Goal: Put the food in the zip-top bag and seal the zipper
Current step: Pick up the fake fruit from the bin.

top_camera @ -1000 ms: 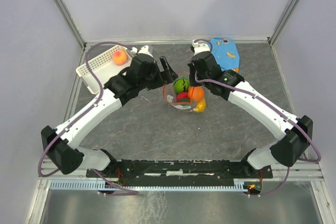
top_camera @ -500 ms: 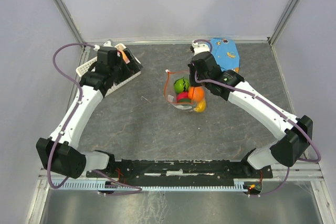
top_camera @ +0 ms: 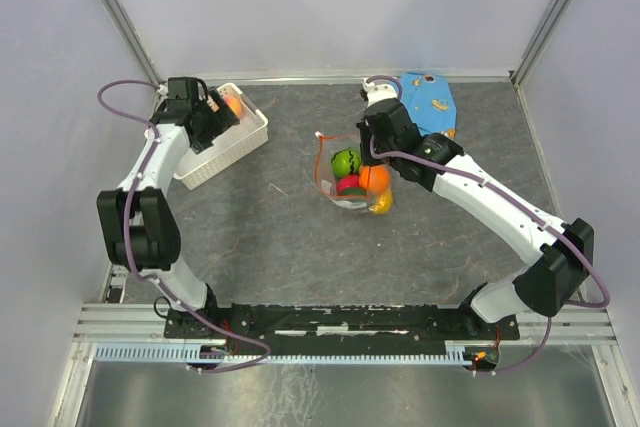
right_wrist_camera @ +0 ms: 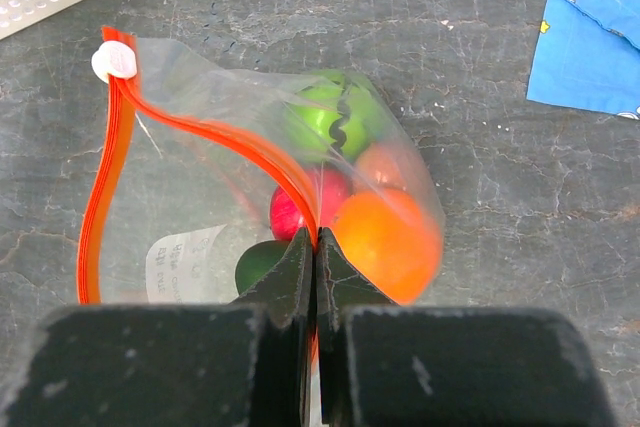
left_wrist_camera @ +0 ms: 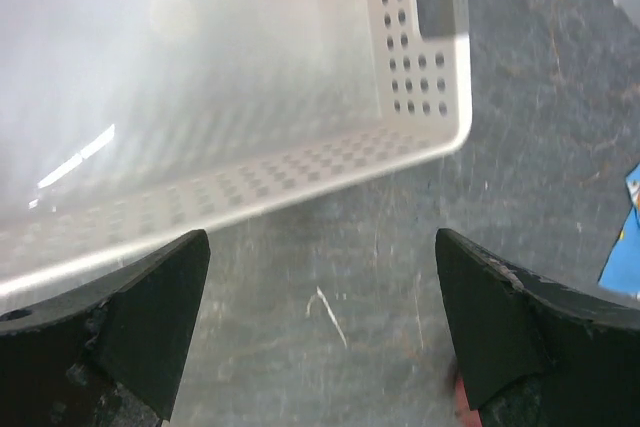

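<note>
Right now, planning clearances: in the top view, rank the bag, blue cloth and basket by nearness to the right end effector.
1. Bag, pinched by the right end effector.
2. Blue cloth, just to its right.
3. Basket, far left.

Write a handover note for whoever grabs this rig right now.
Grippers: left fingers open at the white basket, holding nothing. The right fingers are shut on the zipper, holding the bag open.
Done: green fruit, red fruit and orange fruit are in the bag.
Left to do: peach fruit lies in the basket. Bag it, then seal the zipper.
</note>
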Tool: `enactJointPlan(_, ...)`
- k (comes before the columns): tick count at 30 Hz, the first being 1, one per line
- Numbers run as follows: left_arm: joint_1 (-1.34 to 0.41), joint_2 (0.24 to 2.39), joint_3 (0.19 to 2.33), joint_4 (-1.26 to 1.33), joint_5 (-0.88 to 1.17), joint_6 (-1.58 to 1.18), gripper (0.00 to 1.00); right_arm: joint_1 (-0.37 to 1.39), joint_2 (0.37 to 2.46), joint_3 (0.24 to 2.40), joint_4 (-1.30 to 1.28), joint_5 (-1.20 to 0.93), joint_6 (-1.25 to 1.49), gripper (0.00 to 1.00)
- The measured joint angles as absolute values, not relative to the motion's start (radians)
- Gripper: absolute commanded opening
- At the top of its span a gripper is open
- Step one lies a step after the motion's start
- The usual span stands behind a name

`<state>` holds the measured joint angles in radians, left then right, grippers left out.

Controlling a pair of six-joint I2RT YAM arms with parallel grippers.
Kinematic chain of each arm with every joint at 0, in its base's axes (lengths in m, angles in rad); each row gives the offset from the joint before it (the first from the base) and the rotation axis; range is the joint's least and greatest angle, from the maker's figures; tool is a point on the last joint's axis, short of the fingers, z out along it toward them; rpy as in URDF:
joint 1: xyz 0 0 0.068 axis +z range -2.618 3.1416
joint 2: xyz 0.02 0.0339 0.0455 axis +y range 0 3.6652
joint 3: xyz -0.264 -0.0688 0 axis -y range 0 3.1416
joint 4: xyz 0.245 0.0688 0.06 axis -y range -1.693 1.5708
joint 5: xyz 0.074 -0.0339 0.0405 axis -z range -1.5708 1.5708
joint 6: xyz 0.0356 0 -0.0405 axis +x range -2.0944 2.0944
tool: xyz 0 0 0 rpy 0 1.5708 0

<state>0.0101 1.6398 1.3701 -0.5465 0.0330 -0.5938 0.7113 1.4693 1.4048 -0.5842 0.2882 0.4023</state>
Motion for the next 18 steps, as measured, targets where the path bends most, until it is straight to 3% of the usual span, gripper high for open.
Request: enactJointPlan(18, 0.097, 2.106, 1.654, -0.241, 0.065, -0.595, 0.99, 0.711, 1.475, 1.405, -0.585, 0.268, 0.388, 0.02)
